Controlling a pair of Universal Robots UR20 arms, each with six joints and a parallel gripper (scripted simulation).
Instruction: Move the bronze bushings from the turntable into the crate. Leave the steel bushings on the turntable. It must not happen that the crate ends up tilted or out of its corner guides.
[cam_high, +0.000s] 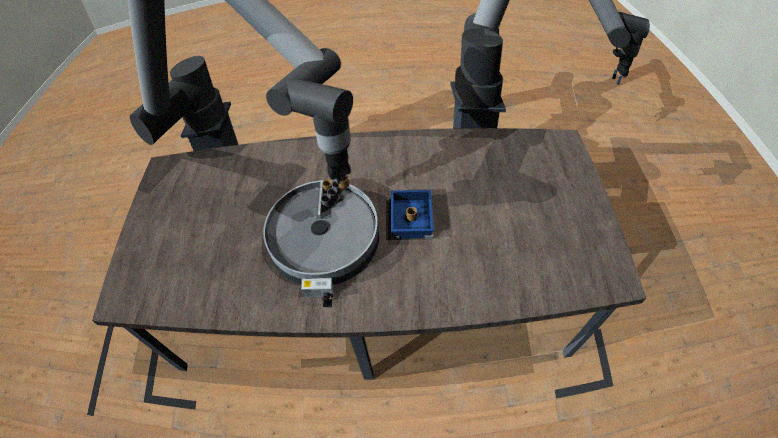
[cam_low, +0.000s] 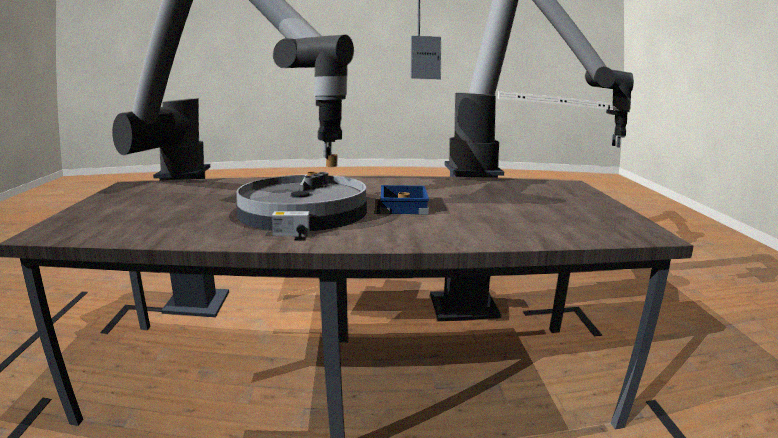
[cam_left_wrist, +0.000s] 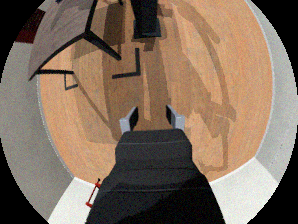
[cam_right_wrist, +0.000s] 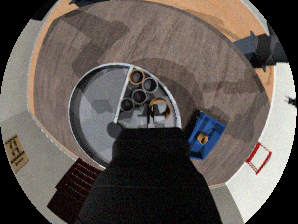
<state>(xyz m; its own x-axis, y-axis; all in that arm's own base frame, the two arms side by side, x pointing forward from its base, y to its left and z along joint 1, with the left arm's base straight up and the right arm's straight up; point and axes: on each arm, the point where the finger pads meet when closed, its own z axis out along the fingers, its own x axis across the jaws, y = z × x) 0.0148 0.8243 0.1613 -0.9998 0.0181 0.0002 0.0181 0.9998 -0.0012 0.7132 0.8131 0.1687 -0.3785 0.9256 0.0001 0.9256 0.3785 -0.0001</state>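
My right gripper (cam_high: 338, 179) (cam_low: 328, 154) (cam_right_wrist: 151, 110) is shut on a bronze bushing (cam_high: 344, 183) (cam_low: 332, 160), gripped at its wall and held above the turntable (cam_high: 304, 253) (cam_low: 255, 209) (cam_right_wrist: 92, 107). On the turntable, beside the divider, one bronze bushing (cam_high: 326, 183) (cam_low: 311, 173) stands with three dark steel bushings (cam_high: 325, 199) (cam_right_wrist: 139, 90). The blue crate (cam_high: 412, 233) (cam_low: 405, 206) sits level by its corner guides, with one bronze bushing (cam_high: 411, 214) (cam_low: 403, 194) (cam_right_wrist: 202, 139) inside. My left gripper (cam_high: 617, 77) (cam_low: 616, 142) (cam_left_wrist: 152, 111) is open and empty, far off beyond the table.
A white box (cam_high: 316, 286) (cam_low: 290, 223) with a small black part stands at the turntable's front. The turntable's raised rim and its divider (cam_high: 319, 201) (cam_right_wrist: 124, 92) border the bushings. The crate stands beside the turntable with a narrow gap between them.
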